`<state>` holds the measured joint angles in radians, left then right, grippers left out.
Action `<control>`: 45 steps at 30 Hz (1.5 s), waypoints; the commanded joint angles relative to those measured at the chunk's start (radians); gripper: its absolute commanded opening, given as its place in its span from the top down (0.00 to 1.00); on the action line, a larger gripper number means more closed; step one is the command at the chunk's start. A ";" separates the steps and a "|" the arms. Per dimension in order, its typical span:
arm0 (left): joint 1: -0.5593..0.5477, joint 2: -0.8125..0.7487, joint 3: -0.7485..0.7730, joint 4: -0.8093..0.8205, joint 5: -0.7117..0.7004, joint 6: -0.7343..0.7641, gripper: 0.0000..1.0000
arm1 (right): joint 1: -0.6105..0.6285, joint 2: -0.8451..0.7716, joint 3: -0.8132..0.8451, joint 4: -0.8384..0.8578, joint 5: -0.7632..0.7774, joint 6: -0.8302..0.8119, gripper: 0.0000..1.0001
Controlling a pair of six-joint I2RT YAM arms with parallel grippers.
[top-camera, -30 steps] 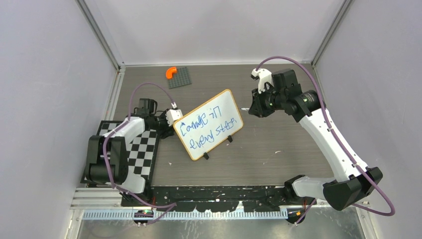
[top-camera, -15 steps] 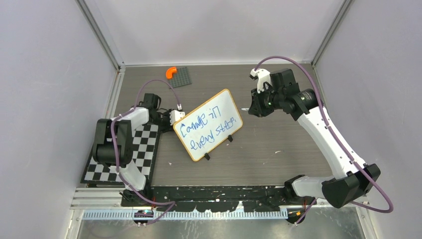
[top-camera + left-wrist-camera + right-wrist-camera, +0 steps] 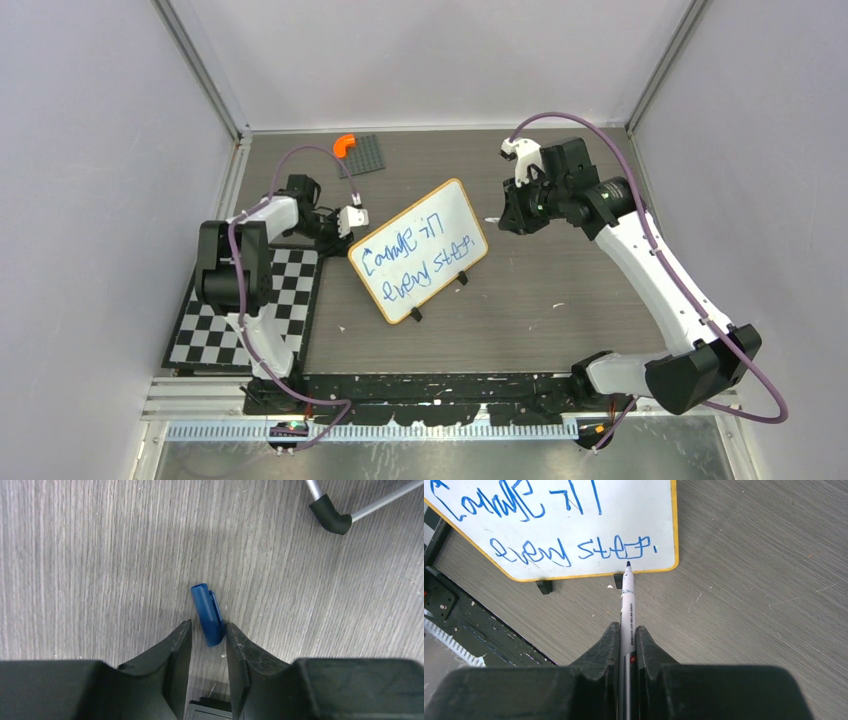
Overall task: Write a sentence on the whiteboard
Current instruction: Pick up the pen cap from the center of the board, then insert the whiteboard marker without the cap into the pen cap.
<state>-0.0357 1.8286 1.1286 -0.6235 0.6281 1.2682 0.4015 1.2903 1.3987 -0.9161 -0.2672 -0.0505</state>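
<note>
Whiteboard (image 3: 452, 205) stands tilted mid-table on its clip feet (image 3: 544, 586), with the blue sentence (image 3: 569, 550) running across it in two slanted lines. My right gripper (image 3: 626, 630) is clamped on the marker (image 3: 627, 600). Its tip sits at the board's yellow edge, just below the last word, and I cannot tell whether it touches. My left gripper (image 3: 207, 632) is low over the table (image 3: 560, 280), just beside the board's left corner. Its fingers are apart, and a blue cap (image 3: 206, 612) lies between their tips, close against one finger with a gap beside the other.
</note>
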 commanded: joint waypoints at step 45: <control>-0.401 -0.533 0.461 -0.544 0.171 -0.570 1.00 | -0.027 -0.038 0.028 0.249 -0.661 0.326 1.00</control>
<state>-0.3851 1.3254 1.6283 -1.1793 0.7456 0.7692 0.3775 1.2930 1.4605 -0.8051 -0.7475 0.1360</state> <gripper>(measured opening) 0.176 0.168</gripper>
